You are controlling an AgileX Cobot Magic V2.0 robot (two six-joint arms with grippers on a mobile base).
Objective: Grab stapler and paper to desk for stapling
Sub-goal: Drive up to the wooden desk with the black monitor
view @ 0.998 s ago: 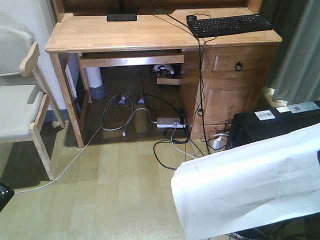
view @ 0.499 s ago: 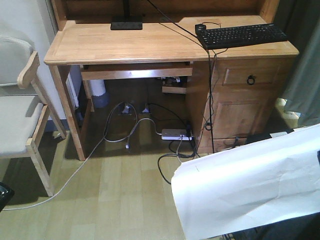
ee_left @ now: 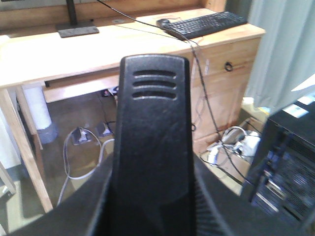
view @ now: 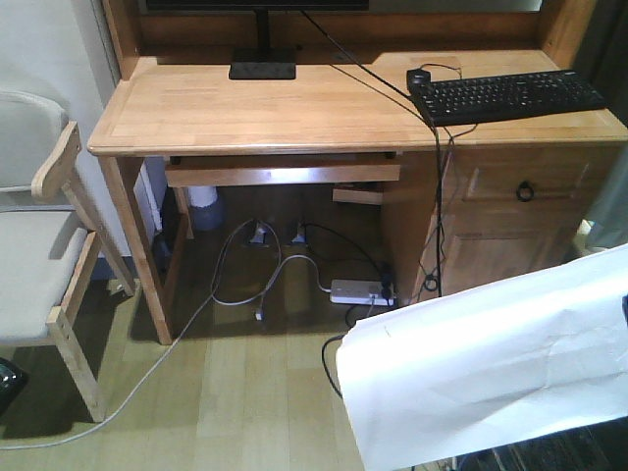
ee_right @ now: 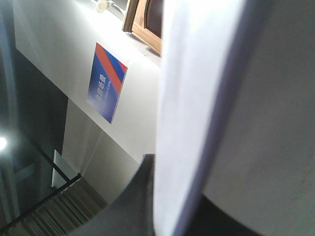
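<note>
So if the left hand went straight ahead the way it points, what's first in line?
Beyond the stapler, probably the desk, around its front edge above the pull-out tray; depth is unclear.

Soft, even room light falls on the tabletop (view: 294, 103) in the front view, without hard glare. The paper (view: 491, 363) is blown out to near-white, its creases faint. Under the tabletop it is dim, and the chair (view: 39, 265) throws a dark shadow on the floor (view: 245, 412). In the left wrist view the tabletop washes out at left, while the stapler (ee_left: 153, 132), close to the lens, is dark, soft and grainy. The right wrist view is dim and blurred. A bright spot (ee_right: 2, 142) at its left edge may be a lamp.
</note>
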